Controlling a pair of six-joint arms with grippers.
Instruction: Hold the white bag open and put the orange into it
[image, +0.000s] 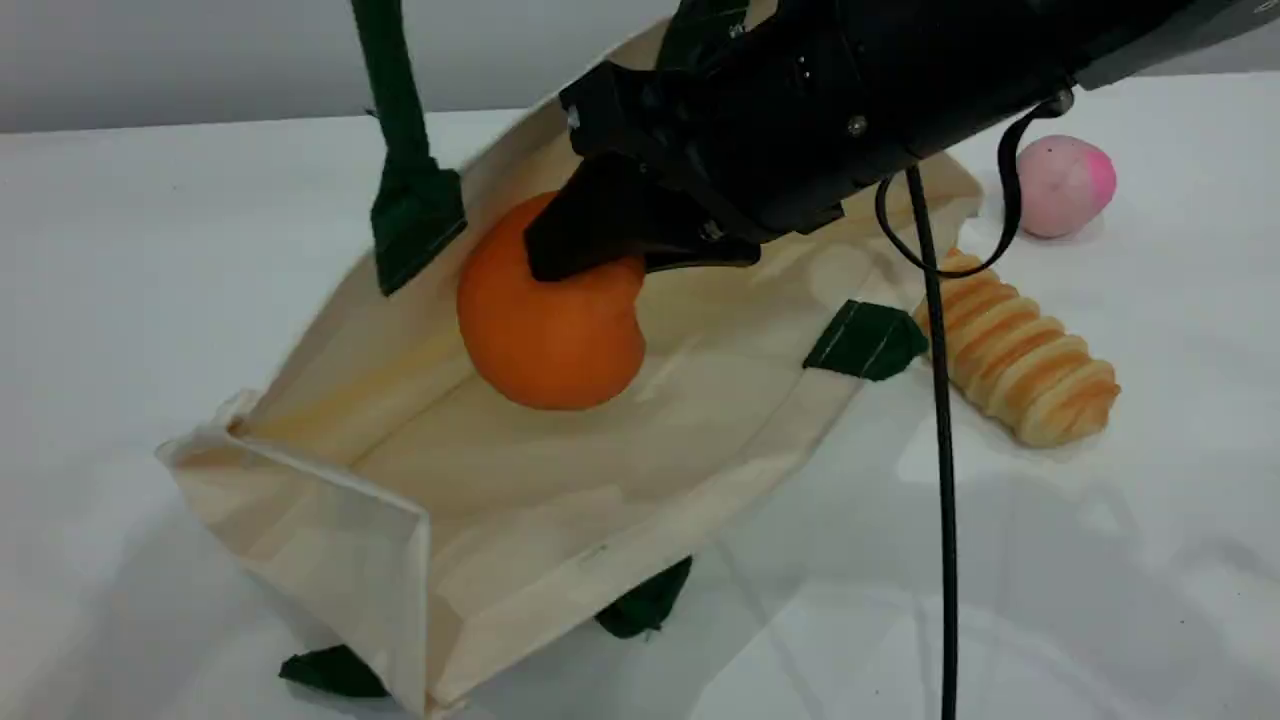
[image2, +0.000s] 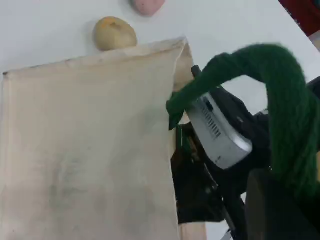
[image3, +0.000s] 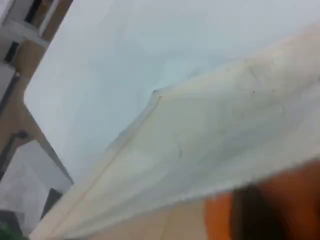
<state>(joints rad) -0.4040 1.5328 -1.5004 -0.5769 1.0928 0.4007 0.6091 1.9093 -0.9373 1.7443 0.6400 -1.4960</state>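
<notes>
- On the white table (image: 150, 250) we count one white bag (image: 560, 480), lying on its side with its mouth gaping, and one orange (image: 545, 320) held in its opening above the lower wall.
- We see one green handle (image: 395, 100) pulled straight up out of the scene view (the left gripper itself is out of that view); in the left wrist view the green strap (image2: 285, 115) loops over the left gripper, but we cannot tell how its jaws stand.
- The right gripper (image: 610, 235) holds the orange from above, its dark fingers touching the fruit; we cannot tell how tightly they close.
- Beside the bag we count one ribbed bread roll (image: 1030, 365) and one pink ball (image: 1062, 185).
- A black cable (image: 942, 480) hangs across the roll's near side.
- We can read no writing anywhere.
</notes>
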